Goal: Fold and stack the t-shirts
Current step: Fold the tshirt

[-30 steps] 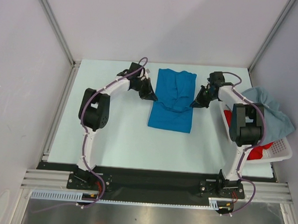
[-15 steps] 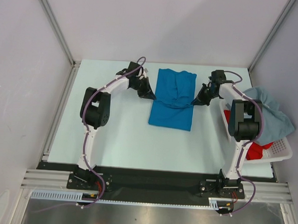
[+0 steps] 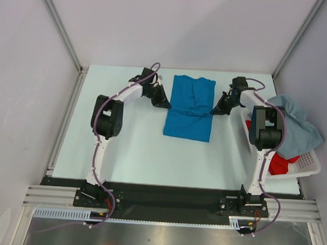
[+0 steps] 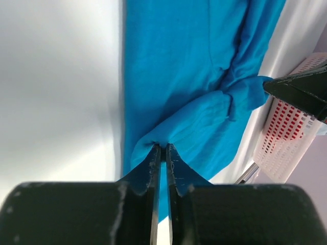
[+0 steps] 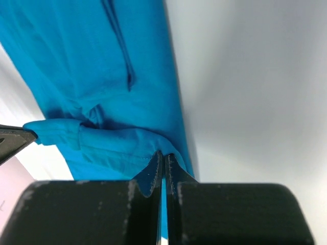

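**A:** Claw status?

**B:** The left claw (image 4: 161, 148) is closed to a thin slit, with the left edge of the bright blue t-shirt (image 3: 190, 110) pinched at its tips. The right claw (image 5: 162, 154) is clamped on the opposite edge. The cloth is drawn up to a small peak at each.

**A:** Shirt position?

**B:** It is laid on the desk (image 3: 129, 142), mid-width, between the two claws. It is already narrowed to a long strip, and the sleeves appear tucked in. A cross-crease is raised along the grip line, roughly mid-length.

**A:** Progress?

**B:** Judged early. The side folds look done on this first shirt, and the end-over-end fold is in hand but not finished. The pale grey-blue t-shirt (image 3: 298, 121) is draped over the white slatted basket (image 3: 314, 163) at the desk's right edge, and the red t-shirt (image 3: 282, 167) is bundled inside it. Neither is folded. No stack has been started.
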`<state>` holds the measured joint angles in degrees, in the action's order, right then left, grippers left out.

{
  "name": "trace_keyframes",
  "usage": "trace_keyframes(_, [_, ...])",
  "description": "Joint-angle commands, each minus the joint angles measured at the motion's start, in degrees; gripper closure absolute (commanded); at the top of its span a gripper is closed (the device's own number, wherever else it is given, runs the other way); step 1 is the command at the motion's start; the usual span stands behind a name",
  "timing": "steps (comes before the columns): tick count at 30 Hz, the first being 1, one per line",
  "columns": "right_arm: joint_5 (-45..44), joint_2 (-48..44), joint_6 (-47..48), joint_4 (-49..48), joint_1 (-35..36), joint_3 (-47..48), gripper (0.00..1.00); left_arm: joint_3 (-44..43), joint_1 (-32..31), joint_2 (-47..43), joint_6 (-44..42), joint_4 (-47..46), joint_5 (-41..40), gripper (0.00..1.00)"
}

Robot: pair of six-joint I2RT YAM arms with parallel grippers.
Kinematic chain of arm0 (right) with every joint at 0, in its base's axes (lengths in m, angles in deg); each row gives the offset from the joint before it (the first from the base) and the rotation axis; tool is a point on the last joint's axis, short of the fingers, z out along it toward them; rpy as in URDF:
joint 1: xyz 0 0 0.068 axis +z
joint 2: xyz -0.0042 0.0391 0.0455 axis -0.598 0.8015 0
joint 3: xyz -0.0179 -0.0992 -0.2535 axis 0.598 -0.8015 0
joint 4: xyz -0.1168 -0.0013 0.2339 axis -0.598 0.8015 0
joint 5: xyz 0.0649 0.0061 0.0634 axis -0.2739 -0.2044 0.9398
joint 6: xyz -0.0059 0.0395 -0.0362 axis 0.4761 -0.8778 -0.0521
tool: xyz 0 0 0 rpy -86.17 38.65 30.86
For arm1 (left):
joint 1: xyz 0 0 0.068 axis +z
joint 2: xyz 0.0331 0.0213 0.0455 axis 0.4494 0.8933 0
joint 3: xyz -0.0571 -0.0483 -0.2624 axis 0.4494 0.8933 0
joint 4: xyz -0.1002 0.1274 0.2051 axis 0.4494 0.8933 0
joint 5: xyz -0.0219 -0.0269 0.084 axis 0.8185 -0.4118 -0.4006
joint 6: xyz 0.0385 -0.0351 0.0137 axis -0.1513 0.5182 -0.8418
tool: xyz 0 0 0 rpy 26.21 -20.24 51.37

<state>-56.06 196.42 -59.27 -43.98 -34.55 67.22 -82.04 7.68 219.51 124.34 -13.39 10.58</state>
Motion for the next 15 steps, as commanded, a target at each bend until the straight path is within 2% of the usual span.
trace_keyframes(1, [0.9, 1.1, 0.8, -0.2, -0.4, 3.5, 1.00, -3.9, 0.5, 0.8, -0.4, 1.5, 0.1, 0.87])
trace_keyframes(3, [0.8, 2.2, 1.1, 0.7, -0.6, 5.4, 0.93, -5.9, 0.5, 0.7, -1.5, 2.8, -2.8, 0.73])
trace_keyframes(4, [0.6, 2.5, 1.5, 2.2, -0.9, 6.2, 0.86, -6.8, 0.5, 0.5, -3.2, 5.3, -4.3, 0.66])
trace_keyframes(8, [-2.2, 3.8, 4.4, 8.4, -0.9, 12.8, 0.69, -10.7, 0.5, -2.6, -9.8, 11.0, -14.3, 0.47])
trace_keyframes(11, [-6.3, 2.3, 6.5, 13.5, -0.9, 15.7, 0.56, -9.8, 0.4, -7.9, -14.2, 12.7, -19.0, 0.40])
trace_keyframes(15, [-12.6, -5.3, 6.9, 17.9, 1.2, 13.3, 0.48, 0.7, -0.2, -16.9, -18.6, 11.0, -18.2, 0.39])
